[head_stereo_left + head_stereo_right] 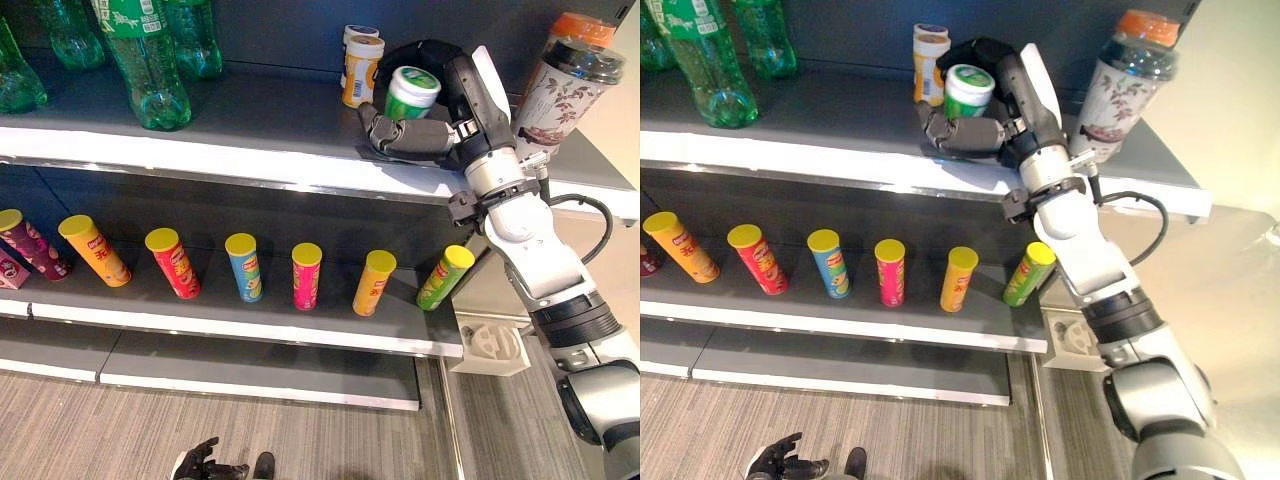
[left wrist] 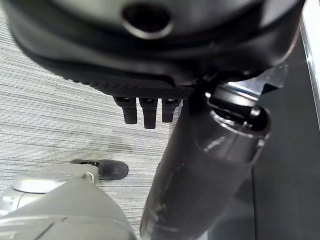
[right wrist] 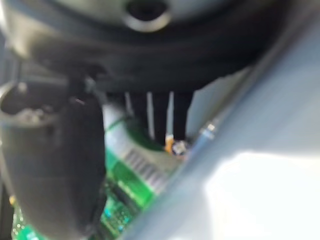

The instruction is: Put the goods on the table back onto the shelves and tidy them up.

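My right hand (image 1: 425,135) is up on the top shelf (image 1: 250,125), fingers and thumb curled round the green tub (image 1: 411,92), which is tilted in my hand just beside two yellow-and-white jars (image 1: 360,66). A floral bottle (image 1: 565,90) stands near, off to the right; green bottles (image 1: 145,60) sit at the far left. On the lower shelf (image 1: 250,310) I see a row of tilted crisp tubes (image 1: 245,266), yellow lids toward me. My left hand (image 1: 205,465) hangs low over the floor, fingers loosely curled, holding nothing.
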Controlling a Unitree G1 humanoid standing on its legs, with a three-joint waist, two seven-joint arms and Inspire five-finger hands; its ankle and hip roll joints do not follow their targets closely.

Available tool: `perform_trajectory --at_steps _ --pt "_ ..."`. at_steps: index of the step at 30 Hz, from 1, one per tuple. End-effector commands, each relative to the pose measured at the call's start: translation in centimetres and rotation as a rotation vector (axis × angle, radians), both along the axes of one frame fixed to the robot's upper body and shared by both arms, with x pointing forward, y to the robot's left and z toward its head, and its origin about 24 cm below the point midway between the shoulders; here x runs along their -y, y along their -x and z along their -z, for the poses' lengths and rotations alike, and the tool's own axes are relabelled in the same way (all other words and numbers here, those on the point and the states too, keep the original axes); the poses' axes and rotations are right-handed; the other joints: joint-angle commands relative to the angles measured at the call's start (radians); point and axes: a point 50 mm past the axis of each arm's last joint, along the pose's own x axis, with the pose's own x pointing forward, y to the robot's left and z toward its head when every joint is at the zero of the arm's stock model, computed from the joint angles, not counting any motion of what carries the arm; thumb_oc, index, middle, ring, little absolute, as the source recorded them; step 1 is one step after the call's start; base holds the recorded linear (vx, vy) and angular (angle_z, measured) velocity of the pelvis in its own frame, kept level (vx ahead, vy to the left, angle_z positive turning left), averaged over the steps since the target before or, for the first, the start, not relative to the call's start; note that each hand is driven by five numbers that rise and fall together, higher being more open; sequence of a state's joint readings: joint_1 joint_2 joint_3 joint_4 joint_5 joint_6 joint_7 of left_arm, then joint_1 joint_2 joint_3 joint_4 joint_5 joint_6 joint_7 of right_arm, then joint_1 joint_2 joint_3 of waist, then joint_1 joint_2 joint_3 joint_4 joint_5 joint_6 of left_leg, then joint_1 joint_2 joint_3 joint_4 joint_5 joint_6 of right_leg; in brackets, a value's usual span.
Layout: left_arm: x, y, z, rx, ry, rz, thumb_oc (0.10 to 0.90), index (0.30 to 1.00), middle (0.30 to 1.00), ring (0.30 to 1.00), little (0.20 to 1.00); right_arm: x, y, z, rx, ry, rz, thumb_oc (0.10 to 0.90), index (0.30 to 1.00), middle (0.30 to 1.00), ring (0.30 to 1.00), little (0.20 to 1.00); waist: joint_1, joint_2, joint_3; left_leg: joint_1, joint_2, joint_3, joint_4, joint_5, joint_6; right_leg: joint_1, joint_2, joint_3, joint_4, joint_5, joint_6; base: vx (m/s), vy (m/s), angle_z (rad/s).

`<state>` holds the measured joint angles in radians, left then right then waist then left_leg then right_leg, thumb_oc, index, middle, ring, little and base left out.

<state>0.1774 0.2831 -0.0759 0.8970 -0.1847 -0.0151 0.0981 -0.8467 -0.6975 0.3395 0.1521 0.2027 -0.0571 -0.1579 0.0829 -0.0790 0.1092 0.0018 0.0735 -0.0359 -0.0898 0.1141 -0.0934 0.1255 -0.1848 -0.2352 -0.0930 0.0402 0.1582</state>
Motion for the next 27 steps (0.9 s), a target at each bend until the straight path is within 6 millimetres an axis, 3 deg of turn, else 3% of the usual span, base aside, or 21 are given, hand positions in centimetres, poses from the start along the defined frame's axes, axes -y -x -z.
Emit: perform_trajectory --at_steps 1,13,27 --pt "-1.2 -1.7 -0.8 0.041 -0.064 0.049 0.8 0.9 0.9 0.9 0.9 0.6 0.8 -3.8 0.15 -0.024 0.002 0.8 0.9 0.9 0.9 0.9 0.031 -0.004 -0.051 0.103 -0.008 0.064 0.003 -0.169 -0.006 -0.064 -0.019 -0.009 0.044 -0.015 0.037 0.0 0.0 0.0" --pt "-1.0 -1.8 -0.7 0.039 -0.06 0.046 0.8 0.9 0.9 0.9 0.9 0.5 0.8 -3.7 0.147 -0.035 -0.001 0.8 0.9 0.9 0.9 0.9 0.026 -0.011 -0.051 0.104 -0.01 0.071 0.003 -0.171 -0.005 -0.067 -0.019 -0.004 0.045 -0.014 0.037 0.0 0.0 0.0" --pt "-1.0 -1.6 -0.5 0.023 -0.075 0.011 0.8 0.9 0.9 0.9 0.9 -1.4 0.6 -2.2 0.105 -0.147 -0.032 0.8 0.9 0.9 0.9 0.9 0.027 -0.021 -0.042 0.097 -0.027 0.078 0.006 -0.175 0.011 -0.086 -0.038 0.015 0.052 0.007 0.047 -0.02 0.032 -0.05"
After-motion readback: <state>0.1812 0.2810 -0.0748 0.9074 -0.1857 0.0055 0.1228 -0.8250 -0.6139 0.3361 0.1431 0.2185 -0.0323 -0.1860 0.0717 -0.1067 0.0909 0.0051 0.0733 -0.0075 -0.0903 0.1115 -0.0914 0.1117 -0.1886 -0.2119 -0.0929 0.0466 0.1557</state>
